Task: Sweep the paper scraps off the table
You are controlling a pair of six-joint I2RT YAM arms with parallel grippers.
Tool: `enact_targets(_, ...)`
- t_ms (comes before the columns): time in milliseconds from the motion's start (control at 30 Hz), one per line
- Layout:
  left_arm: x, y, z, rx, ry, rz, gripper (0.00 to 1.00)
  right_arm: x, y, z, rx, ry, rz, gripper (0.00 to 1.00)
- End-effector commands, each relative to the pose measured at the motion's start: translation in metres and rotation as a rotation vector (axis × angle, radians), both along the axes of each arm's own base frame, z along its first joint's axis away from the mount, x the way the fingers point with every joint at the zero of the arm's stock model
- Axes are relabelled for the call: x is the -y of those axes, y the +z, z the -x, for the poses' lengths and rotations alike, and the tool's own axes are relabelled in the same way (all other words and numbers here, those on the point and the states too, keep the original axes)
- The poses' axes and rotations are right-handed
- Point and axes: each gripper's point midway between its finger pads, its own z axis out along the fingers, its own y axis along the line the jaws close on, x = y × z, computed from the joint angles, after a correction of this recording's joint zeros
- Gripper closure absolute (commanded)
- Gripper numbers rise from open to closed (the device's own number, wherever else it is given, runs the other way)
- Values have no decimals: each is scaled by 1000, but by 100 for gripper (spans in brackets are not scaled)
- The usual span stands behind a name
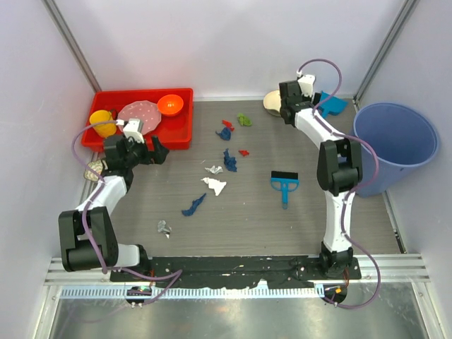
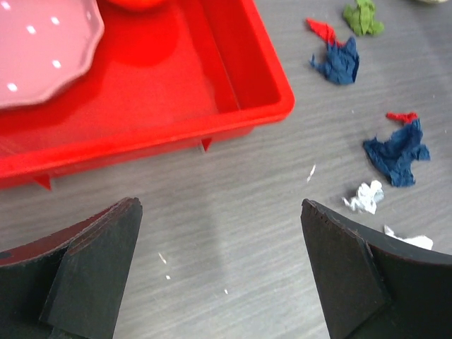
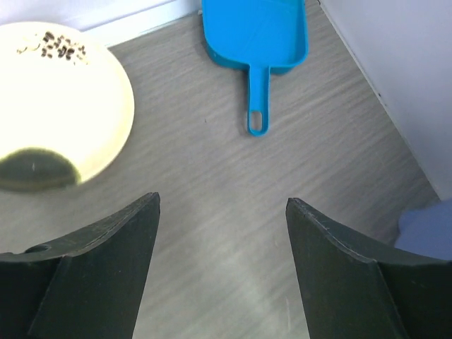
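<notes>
Several paper scraps lie mid-table (image 1: pixel 254 219): green (image 1: pixel 244 119), red (image 1: pixel 227 124), dark blue (image 1: pixel 229 160), white (image 1: pixel 215 186), blue (image 1: pixel 193 205), silvery (image 1: pixel 164 227). The left wrist view shows green (image 2: pixel 363 17), blue (image 2: pixel 339 62), blue (image 2: pixel 397 152) and silvery (image 2: pixel 366 198) scraps to the right. My left gripper (image 1: pixel 157 150) (image 2: pixel 219 208) is open and empty over bare table beside the tray. My right gripper (image 1: pixel 293 107) (image 3: pixel 222 201) is open and empty at the back, between the dish and the dustpan.
A blue hand brush (image 1: pixel 284 185) lies right of the scraps. The blue dustpan (image 1: pixel 332 104) (image 3: pixel 258 32) and a round dish (image 1: pixel 274 102) (image 3: pixel 63 106) are at the back right. A red tray (image 1: pixel 180 134) (image 2: pixel 268 106) sits back left. A blue bin (image 1: pixel 395 147) stands right.
</notes>
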Motion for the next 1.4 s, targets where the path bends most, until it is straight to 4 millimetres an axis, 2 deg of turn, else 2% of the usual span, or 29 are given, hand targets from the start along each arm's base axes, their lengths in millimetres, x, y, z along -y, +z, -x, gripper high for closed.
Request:
enact_targets(0, 8, 0, 12, -50, -45, 23, 1, 32, 10, -24, 57, -137, 19, 24)
enact_targets(33, 8, -1, 14, -52, -45, 26, 1, 35, 3, -32, 56, -147, 12, 25)
enact_targets(67, 9, 3, 16, -38, -48, 26, 1, 47, 1, -35, 59, -163, -4, 27)
enact_targets(200, 13, 9, 17, -2, -62, 22, 1, 63, -6, -50, 92, -191, -53, 33)
enact_targets(233, 15, 8, 18, 1, -73, 26, 1, 65, 0, -57, 112, -191, -57, 34)
enact_targets(267, 15, 7, 18, 3, -75, 29, 1, 65, -14, -61, 88, -185, -52, 34)
enact_targets(300, 16, 5, 16, 6, -76, 34, 1, 69, -17, -64, 82, -186, -48, 34)
enact_targets(333, 16, 5, 15, 2, -73, 38, 1, 70, -8, -70, 90, -184, -44, 35)
enact_targets(367, 16, 4, 14, -2, -72, 41, 1, 72, -26, -73, 57, -187, -38, 35)
enact_targets(433, 15, 2, 14, -11, -70, 39, 1, 81, -27, -74, 50, -207, -39, 35)
enact_targets(500, 16, 0, 16, -13, -76, 36, 1, 91, -32, -73, 46, -221, -56, 32)
enact_targets(533, 17, 2, 17, -5, -79, 37, 1, 93, -37, -71, 53, -238, -75, 22)
enact_targets(600, 22, 1, 20, 2, -104, 47, 1, 96, -43, -71, 56, -252, -94, 15)
enact_targets(700, 28, 1, 23, -2, -141, 66, 1, 96, -61, -74, 43, -236, -199, 15)
enact_targets(733, 29, 0, 23, -2, -147, 70, 1, 88, -67, -77, 34, -208, -250, 16)
enact_targets(767, 29, 1, 23, 3, -148, 71, 1, 102, -70, -76, 53, -246, -293, 16)
enact_targets(800, 29, 1, 24, 3, -146, 75, 1, 102, -74, -75, 50, -246, -320, 18)
enact_targets(1033, 32, 6, 24, 17, -158, 85, 1, 105, -115, -74, -8, -245, -417, 35)
enact_targets(1167, 33, 8, 26, 19, -168, 94, 1, 107, -124, -73, -30, -248, -415, 46)
enact_targets(1200, 34, 9, 26, 21, -169, 95, 1, 105, -127, -72, -40, -243, -421, 58)
enact_targets(1267, 34, 9, 25, 21, -170, 95, 1, 104, -126, -72, -43, -233, -426, 71)
enact_targets(1300, 34, 9, 25, 22, -170, 94, 1, 102, -126, -71, -48, -220, -438, 83)
enact_targets(1367, 33, 9, 25, 21, -169, 92, 1, 99, -124, -70, -53, -206, -442, 94)
